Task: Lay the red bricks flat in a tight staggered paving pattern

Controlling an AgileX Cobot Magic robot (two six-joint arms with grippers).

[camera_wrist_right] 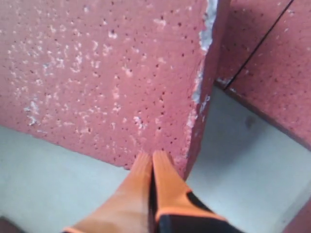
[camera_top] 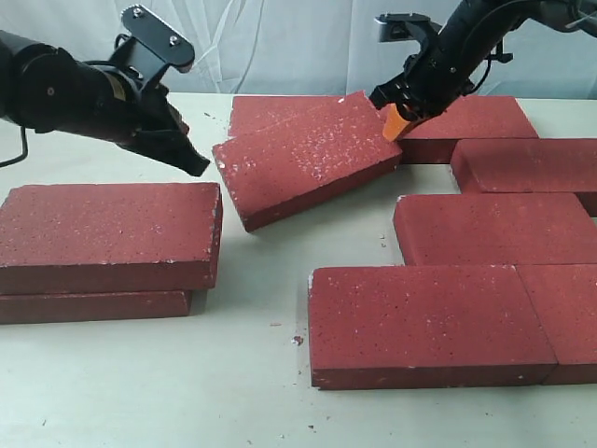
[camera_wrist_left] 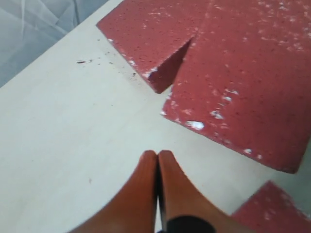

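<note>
Risk, principal: tilted brick [camera_top: 308, 159], dark red, lying skew with its far side propped on the lower brick [camera_top: 264, 109] behind it and its near edge down on the table [camera_top: 187, 392]. Right gripper [camera_top: 398, 123], orange fingers pressed together and holding nothing, touches the brick's near right corner. A push from so narrow a point likely spins the brick rather than sliding it, or skids off the chipped edge. Left gripper [camera_top: 194, 164], likewise closed and empty, hovers just beside the opposite end, apart from it. Unbraced there, the brick may drop off its prop hard, chip, or land askew. Laid bricks [camera_top: 494, 229] at right stand near and could be knocked out of their joints. Stacked pair [camera_top: 107, 229] at left is not yet placed.
</note>
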